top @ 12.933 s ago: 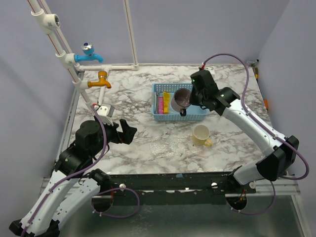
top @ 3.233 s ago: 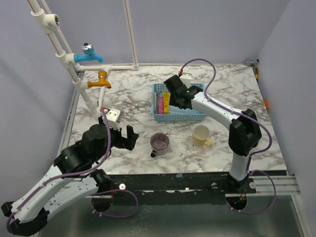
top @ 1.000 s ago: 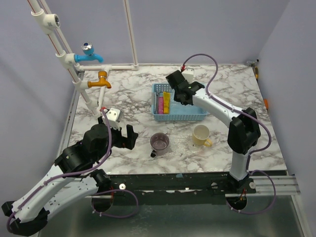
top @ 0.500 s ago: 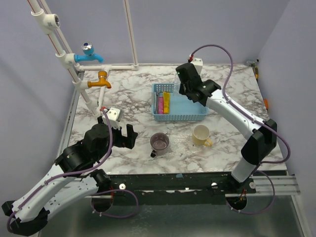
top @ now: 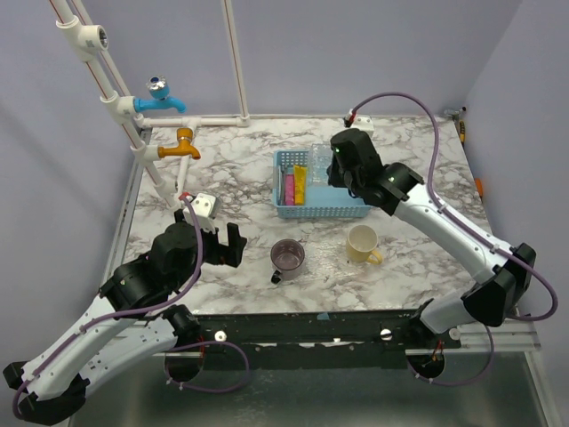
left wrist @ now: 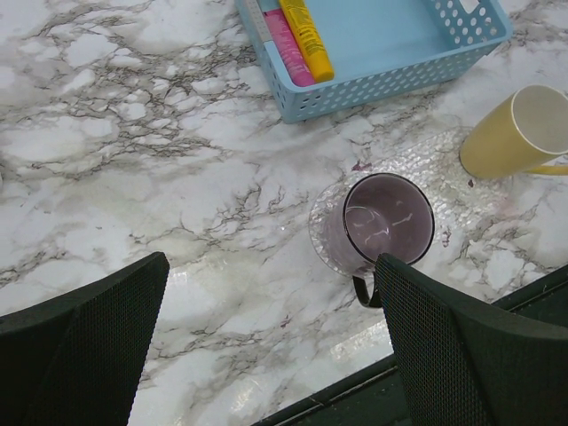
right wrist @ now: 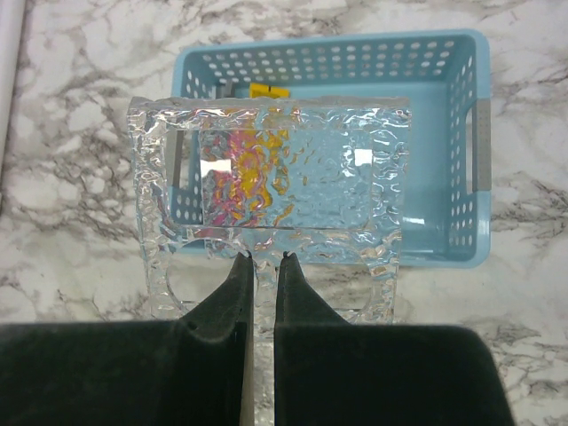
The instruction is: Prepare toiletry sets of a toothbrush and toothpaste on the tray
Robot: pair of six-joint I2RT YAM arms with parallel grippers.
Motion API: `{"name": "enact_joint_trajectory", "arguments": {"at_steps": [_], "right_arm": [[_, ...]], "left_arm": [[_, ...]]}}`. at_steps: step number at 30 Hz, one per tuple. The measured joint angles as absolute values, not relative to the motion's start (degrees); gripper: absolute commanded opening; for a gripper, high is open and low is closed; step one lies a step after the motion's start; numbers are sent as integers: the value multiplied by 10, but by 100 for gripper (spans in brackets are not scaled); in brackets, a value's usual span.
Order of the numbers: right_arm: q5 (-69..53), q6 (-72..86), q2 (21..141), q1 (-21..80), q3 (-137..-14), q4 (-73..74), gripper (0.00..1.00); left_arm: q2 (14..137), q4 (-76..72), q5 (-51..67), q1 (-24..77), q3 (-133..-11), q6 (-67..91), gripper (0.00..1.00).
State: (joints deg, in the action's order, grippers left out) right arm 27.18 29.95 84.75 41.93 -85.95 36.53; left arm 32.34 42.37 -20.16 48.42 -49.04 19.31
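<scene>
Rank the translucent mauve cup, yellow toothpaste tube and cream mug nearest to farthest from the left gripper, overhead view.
1. Translucent mauve cup, just right of the left gripper.
2. Yellow toothpaste tube, in the blue basket.
3. Cream mug, farther right.

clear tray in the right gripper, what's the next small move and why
Probably carry the clear tray off the blue basket and set it on the marble table: the right gripper is shut on its edge, holding it above the basket, where the toothpaste tubes lie.

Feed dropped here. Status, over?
Left hand open near mauve cup. Right hand shut on clear tray over blue basket. Both toothpaste tubes in basket. Nothing in the way.
</scene>
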Motion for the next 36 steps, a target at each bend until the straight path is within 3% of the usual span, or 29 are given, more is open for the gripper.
{"name": "enact_joint_trajectory", "arguments": {"at_steps": [16,36], "right_arm": [[322,366,794,552,-787,421,1],[358,473,786,621,-684,463,1]], "left_arm": [[329,425,-222,483,-490,195,99],[329,426,-230,481,-490,197,99]]}}
